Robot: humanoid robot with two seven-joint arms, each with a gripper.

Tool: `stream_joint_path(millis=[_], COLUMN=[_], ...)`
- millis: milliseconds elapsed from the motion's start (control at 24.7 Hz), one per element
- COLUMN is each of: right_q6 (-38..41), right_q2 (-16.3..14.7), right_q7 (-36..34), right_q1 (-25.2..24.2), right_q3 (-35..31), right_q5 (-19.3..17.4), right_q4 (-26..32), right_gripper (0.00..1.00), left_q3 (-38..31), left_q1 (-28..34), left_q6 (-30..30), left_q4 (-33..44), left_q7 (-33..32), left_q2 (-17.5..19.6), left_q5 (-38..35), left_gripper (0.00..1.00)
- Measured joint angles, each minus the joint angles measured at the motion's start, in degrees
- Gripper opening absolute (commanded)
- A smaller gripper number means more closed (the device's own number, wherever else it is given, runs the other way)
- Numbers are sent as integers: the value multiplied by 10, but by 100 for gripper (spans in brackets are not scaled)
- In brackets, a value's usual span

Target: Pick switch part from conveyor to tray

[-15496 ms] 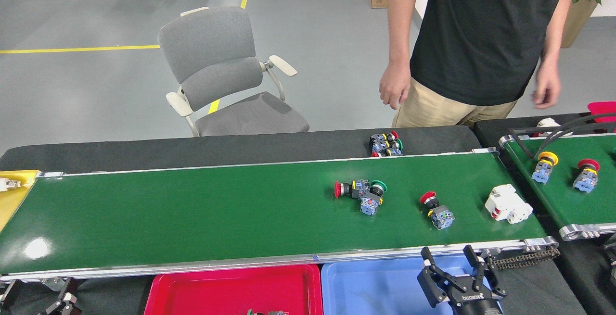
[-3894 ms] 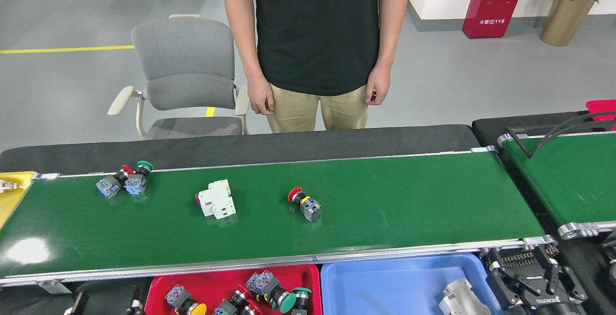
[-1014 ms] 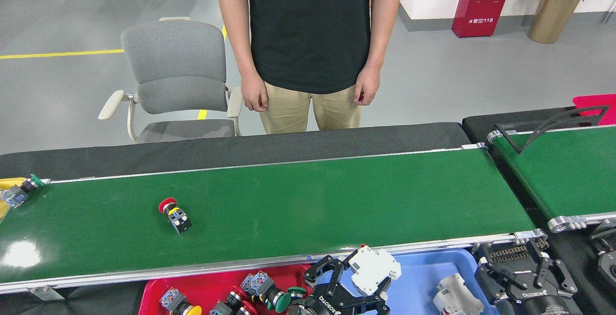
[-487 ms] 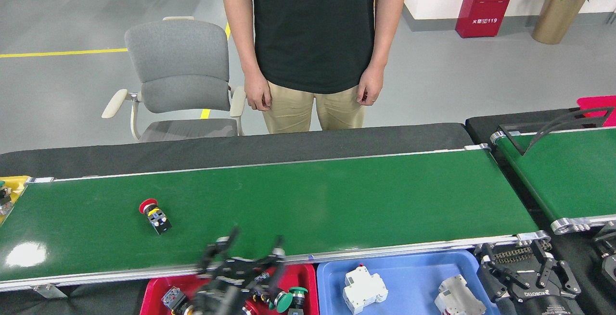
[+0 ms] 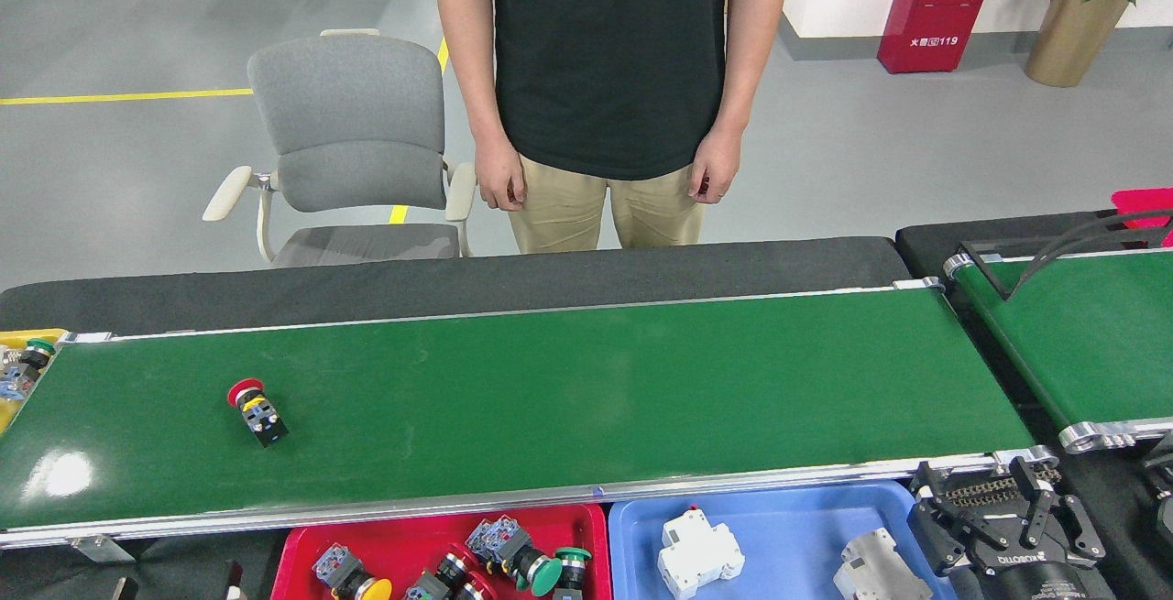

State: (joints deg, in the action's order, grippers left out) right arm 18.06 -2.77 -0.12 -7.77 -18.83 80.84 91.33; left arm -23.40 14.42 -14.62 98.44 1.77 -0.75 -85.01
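A red-capped switch part [image 5: 256, 410] lies on the conveyor [image 5: 568, 398] toward nine o'clock, while the right gripper [image 5: 1006, 508] rests at five o'clock beside the blue tray [image 5: 788, 527] with fingers spread wide and empty, the left gripper's fingertips just in view at the bottom left edge.

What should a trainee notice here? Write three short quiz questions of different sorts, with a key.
1. How many switch parts lie on the conveyor?
2. True or false: the white breaker lies on the conveyor.
3. The right end effector is: A) shut on a switch, B) open and empty, C) holding the breaker.

Key: 1) One, the red-capped switch. 2) False, it lies in the blue tray. 3) B.
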Motion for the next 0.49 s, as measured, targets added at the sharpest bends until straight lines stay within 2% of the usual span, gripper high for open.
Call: stream_joint_path(millis=[162, 365, 487], right_q6=[2, 5, 6], right_q2=[0, 0, 0], right_q7=[0, 0, 0], right_q1=[0, 0, 1], right_q3=[6, 7, 7], right_q5=[0, 0, 0], right_q4=[0, 0, 0], right_gripper=[98, 98, 98], left_q3=[1, 2, 2], left_q1=[-80, -142, -183], left_q6=[-3, 3, 21], left_q4=[-38, -112, -173], left_q7=[-47, -60, -62], left_q2=[0, 35, 42], left_q5=[-1, -23, -47], left_gripper=[99, 99, 99])
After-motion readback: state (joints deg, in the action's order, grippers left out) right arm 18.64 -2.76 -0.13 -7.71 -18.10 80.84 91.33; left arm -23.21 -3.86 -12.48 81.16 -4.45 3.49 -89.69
